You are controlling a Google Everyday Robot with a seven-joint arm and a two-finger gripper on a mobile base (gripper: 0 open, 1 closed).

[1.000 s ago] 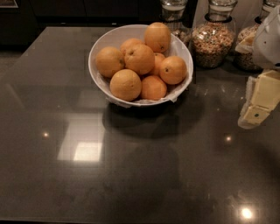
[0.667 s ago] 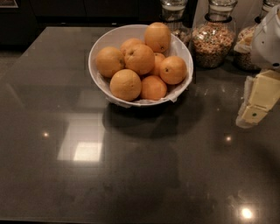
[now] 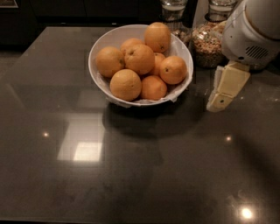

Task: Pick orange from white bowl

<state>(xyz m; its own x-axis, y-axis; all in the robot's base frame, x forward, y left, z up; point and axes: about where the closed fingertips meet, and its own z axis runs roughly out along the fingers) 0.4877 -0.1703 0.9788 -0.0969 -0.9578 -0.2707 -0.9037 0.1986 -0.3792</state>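
On the right side of the dark tabletop (image 3: 131, 175), the tool (image 3: 223, 94) hangs just off the rim of the white bowl (image 3: 109, 37), beneath the arm's white housing (image 3: 256, 30). A second ago it stood farther right and well apart from the bowl. It has since slid left, and the housing now fills more of the upper right corner. The bowl and its fruit have not shifted at all. I read this as the approach under way, with no contact made yet. The tool is fully open.

The orange (image 3: 173, 70) to pick is the slightly smaller one with a dark stem dot on its side. It sits against the bowl's right wall, on the side nearest the tool. It leans on the half-hidden orange behind it (image 3: 158, 61) and rests above the one at the front (image 3: 154, 87). The tall top orange (image 3: 158, 37) rises just beyond.

Room is tight at the back, where a jar of grain (image 3: 208, 41) stands just behind the bowl's right rim and a second jar (image 3: 173, 11) stands behind the bowl. The rim itself lies between tool and fruit, so a straight sideways move would likely strike it. The tool would need to rise over the rim and come down from above. The front and left of the tabletop give plenty of room for carrying the fruit away.
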